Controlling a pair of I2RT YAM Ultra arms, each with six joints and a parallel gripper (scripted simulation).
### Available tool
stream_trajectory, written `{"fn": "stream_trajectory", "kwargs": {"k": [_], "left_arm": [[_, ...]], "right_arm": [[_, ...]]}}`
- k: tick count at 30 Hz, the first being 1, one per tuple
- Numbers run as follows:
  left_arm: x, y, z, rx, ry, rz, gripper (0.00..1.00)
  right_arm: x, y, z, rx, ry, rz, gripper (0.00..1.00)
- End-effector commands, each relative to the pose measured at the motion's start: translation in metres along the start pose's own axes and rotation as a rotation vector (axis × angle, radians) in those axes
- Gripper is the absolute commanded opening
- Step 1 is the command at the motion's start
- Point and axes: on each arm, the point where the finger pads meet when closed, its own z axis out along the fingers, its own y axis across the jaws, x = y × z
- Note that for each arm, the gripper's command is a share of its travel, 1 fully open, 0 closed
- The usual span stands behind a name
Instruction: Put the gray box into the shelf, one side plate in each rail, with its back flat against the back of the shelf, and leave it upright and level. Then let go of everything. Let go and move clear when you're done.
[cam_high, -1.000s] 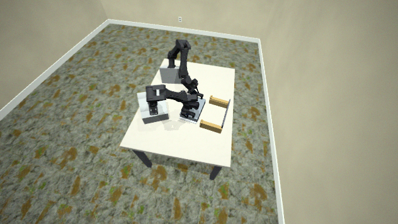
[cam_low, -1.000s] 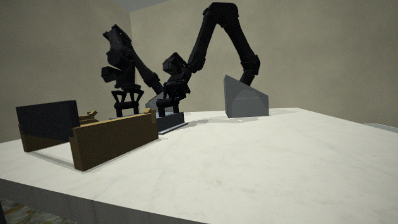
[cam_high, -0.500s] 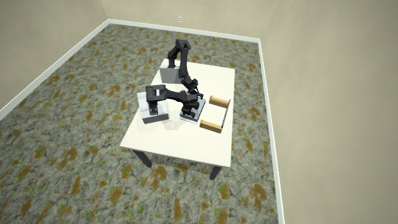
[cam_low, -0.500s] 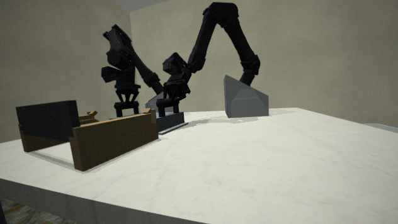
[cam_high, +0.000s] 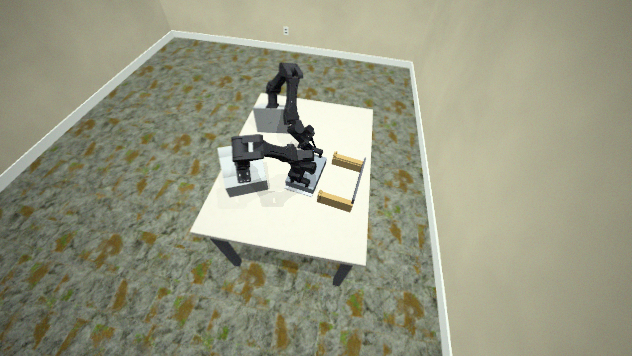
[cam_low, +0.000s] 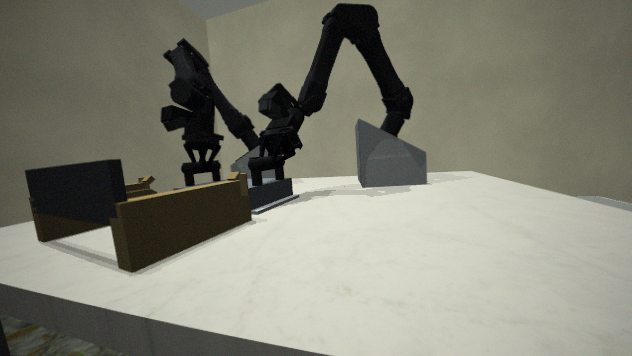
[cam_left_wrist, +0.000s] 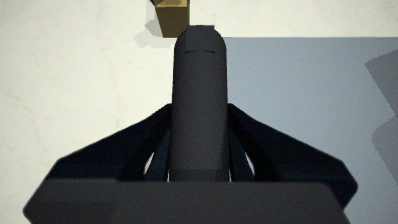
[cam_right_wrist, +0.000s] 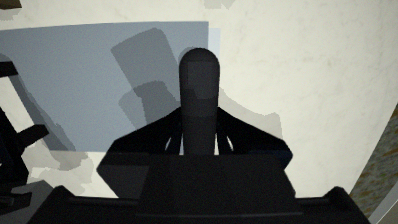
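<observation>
Top view: the gray box (cam_high: 316, 172) (cam_low: 275, 192) (cam_left_wrist: 310, 90) (cam_right_wrist: 75, 45) lies flat on the counter (cam_high: 270, 225) (cam_low: 425, 260), outside the shelf and near its open side. Both arms obscure much of the box, and its back and exact handle contacts are hard to make out from above. Its long axis runs across the opening, from the left rail (cam_high: 347, 161) (cam_low: 185, 215) (cam_left_wrist: 174, 22) side toward the right rail (cam_high: 335, 201) (cam_low: 75, 230) side, roughly parallel to the shelf's dark back panel (cam_high: 359, 181) (cam_low: 75, 190). A thin, pale plate edge sticks out low at each end visible in the top and exterior views — the exterior hides most of the box behind the left rail. The left gripper (cam_high: 316, 149) (cam_low: 267, 156) (cam_left_wrist: 199, 112) has its fingers clenched around the left handle (cam_low: 267, 162) (cam_left_wrist: 200, 75); the right gripper (cam_high: 301, 175) (cam_low: 202, 156) (cam_right_wrist: 199, 112) likewise grasps the right handle (cam_low: 201, 167) (cam_right_wrist: 200, 80). In both wrist views the dark handle covers the space between the fingertips, and the gripper body cuts off the lower part of the scene. Angular shadows darken the box's blue-gray surface.
</observation>
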Motion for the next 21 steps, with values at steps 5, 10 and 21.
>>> {"fn": "stream_trajectory", "kwargs": {"k": [5,10,21], "left_arm": [[-0.043,-0.017,-0.010,0.034,-0.088,-0.054,0.14],[-0.039,-0.015,-0.012,0.024,-0.067,-0.033,0.14],[-0.048,-0.014,-0.017,0.022,-0.074,-0.033,0.14]], "right_arm": [[-0.022,0.005,-0.018,-0.034,-0.057,0.029,0.14],[-0.020,0.002,-0.021,-0.019,-0.055,0.026,0.14],[-0.023,0.003,-0.029,-0.018,-0.052,0.014,0.14]]}}
